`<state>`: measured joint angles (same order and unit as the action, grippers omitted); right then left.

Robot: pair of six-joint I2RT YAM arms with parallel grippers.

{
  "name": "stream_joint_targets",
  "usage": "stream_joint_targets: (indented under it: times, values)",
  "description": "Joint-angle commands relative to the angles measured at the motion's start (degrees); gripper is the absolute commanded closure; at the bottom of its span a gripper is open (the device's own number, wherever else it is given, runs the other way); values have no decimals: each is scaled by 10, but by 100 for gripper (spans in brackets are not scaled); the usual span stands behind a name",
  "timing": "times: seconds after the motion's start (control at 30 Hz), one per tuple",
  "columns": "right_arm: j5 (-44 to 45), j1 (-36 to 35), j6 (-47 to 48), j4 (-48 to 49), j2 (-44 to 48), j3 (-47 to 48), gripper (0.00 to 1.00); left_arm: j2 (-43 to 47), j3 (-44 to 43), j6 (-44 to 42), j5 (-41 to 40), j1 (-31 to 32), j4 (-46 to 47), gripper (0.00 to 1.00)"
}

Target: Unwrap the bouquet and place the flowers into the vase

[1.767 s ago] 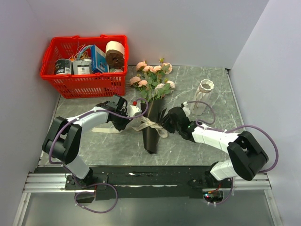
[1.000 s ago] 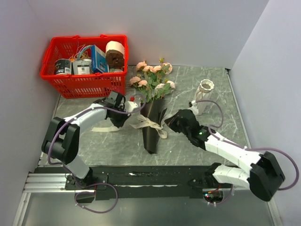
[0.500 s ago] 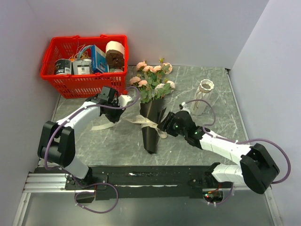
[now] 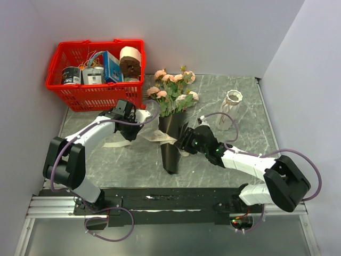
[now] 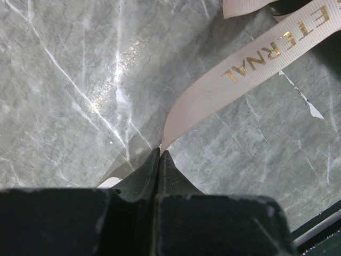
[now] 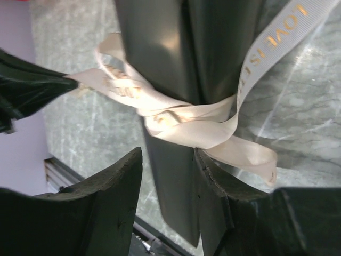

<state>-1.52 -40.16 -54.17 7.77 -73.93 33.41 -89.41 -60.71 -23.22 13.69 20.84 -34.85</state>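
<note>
Wrapped bouquet (image 4: 171,144) lies mid-table; the white vase (image 4: 230,109) stands well apart on its right.
Pale pink flowers (image 4: 173,90) point toward the far edge; a cream ribbon (image 6: 181,120) is knotted around the dark paper cone.

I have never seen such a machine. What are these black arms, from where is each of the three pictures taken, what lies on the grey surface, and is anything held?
These are two robot arms with two-finger grippers. One picture looks down from above; the other two come from cameras on the wrists. On the grey marble table are a bouquet of pale pink roses in dark paper, a small white ceramic vase and a red plastic basket. The left gripper is shut on the end of the cream ribbon. The right gripper has its fingers part open by the ribbon knot; it holds nothing.
</note>
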Motion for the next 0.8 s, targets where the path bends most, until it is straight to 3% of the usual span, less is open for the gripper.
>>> stream_joint_targets:
  times: [0.0,0.47,0.77]
  values:
    - [14,-3,-4,8,-16,10,50,5,3,-2,13,3,6,99]
    - [31,22,-28,41,2,-26,48,8,14,-9,8,9,6,99]
    - [-14,42,-42,73,45,-62,48,6,16,-9,5,22,3,99]
